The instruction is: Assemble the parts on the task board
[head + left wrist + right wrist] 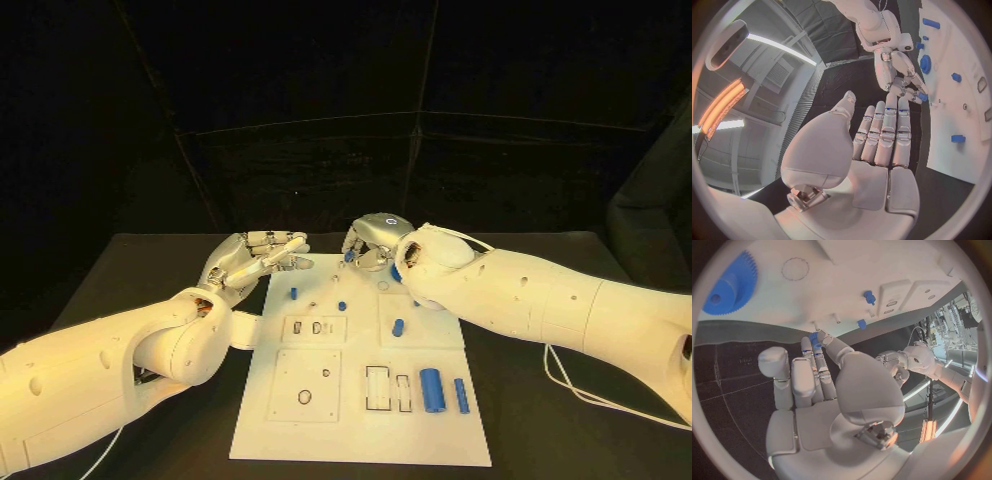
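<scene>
The white task board [361, 420] lies in the middle of the table. My right hand [378, 240] hovers over its far edge and pinches a small blue part [815, 340] at its fingertips; the left wrist view shows that part [922, 96] too. Beside this hand a blue gear [729, 285] lies on the board, partly hidden behind my wrist in the head view. My left hand [260, 255] hangs over the board's far left corner, fingers straight [886, 135] and holding nothing. Small blue pegs [293, 294] [398, 327] and a larger blue cylinder [430, 386] rest on the board.
The black table [144, 280] surrounds the board on both sides. A white cable [577, 385] loops on the table under my right arm. The board's near half carries rectangular slots [378, 388] and an oval recess [306, 396].
</scene>
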